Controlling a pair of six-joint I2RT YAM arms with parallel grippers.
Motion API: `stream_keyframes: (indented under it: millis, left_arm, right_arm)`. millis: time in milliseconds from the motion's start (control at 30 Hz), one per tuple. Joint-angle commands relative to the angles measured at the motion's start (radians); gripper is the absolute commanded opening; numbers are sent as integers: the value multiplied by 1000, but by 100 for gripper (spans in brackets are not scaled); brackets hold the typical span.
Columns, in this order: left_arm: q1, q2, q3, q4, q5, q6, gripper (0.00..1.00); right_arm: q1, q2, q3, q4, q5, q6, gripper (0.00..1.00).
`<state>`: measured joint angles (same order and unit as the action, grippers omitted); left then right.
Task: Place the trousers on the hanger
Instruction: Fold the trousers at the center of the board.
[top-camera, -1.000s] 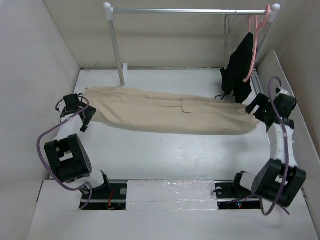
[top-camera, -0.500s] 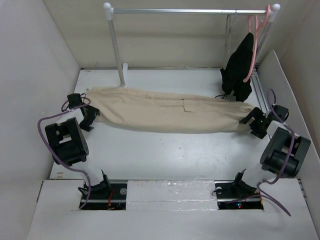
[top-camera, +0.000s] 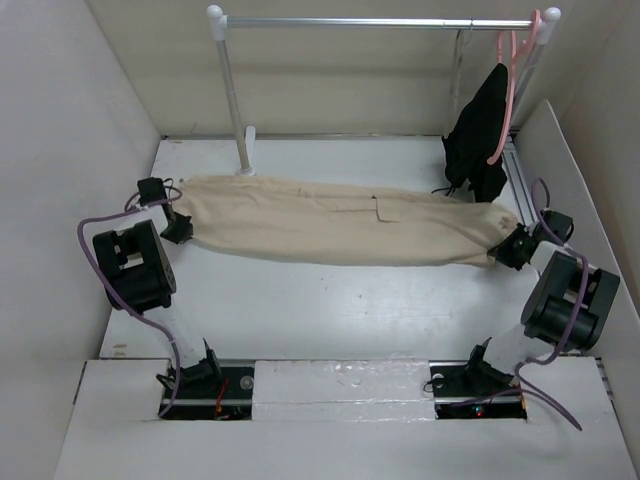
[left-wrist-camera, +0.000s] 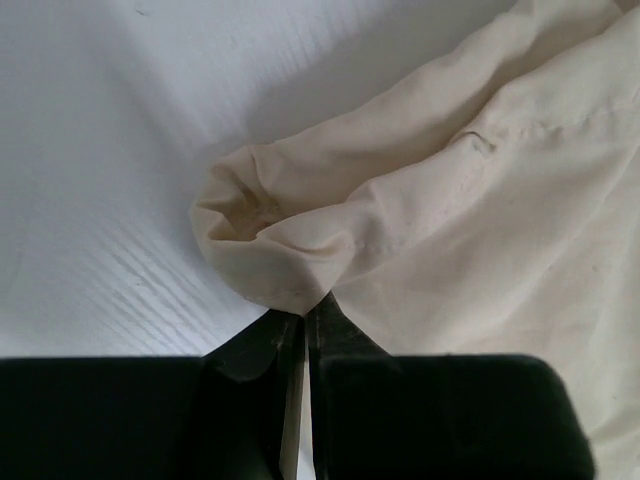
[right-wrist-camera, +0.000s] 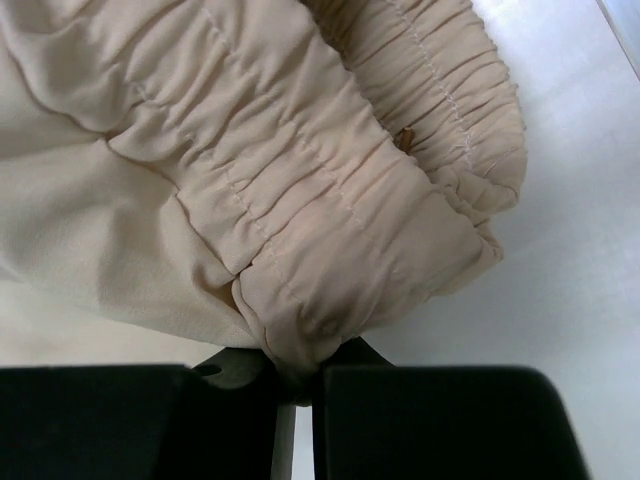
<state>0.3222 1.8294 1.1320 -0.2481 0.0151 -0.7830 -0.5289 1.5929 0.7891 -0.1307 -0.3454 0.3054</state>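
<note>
Since the large light beige cotton trousers (top-camera: 340, 225) lie stretched across the white bench (top-camera: 330, 310) between my two arms, their long axis runs left to right, with the right end a little nearer my bases. On the left, my left fingers (left-wrist-camera: 255, 348) are clenched on the folded leg hem, and the cloth spreads away from them to the right. On the right, my right fingers (right-wrist-camera: 240, 368) are clamped on the gathered elastic waistband. Each arm holds its own end, so neither is nearer. The chrome rail (top-camera: 380, 22) stands beyond the trousers. At its right end a black garment (top-camera: 478, 130) hangs on a pink plastic hanger (top-camera: 505, 90). I cannot pick out the thin grey wire hanger with certainty. I read no brand, label or writing anywhere.
</note>
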Motion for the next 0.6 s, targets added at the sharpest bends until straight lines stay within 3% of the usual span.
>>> stream_keyframes:
  millis: [0,233,400,467,500,533,567]
  left_arm:
    - [14,-22,-3,-117,-139,62,0]
    - [46,-174,-135,-218,-398,99,0]
    - [46,-277,-213,-322,-477,67,0]
    - [55,-309,-236,-336,-535,74,0]
    - [64,-317,-238,-344,-520,76,0]
    - [64,-324,-233,-342,-509,76,0]
    - [64,-340,-224,-350,-507,70,0]
  right_arm:
    - [-16,-134,-71,-90,74,-71,3]
    - [-49,-407,-185,-266,53,-129,0]
    - [-80,-638,-198,-478,57,-207,0]
    - [-68,-677,-186,-553,75,-250,13]
    - [-68,-677,-192,-550,77,-255,28]
    - [-68,-673,-191,-517,71,-264,70]
    - [-68,-648,-179,-505,72,-276,83]
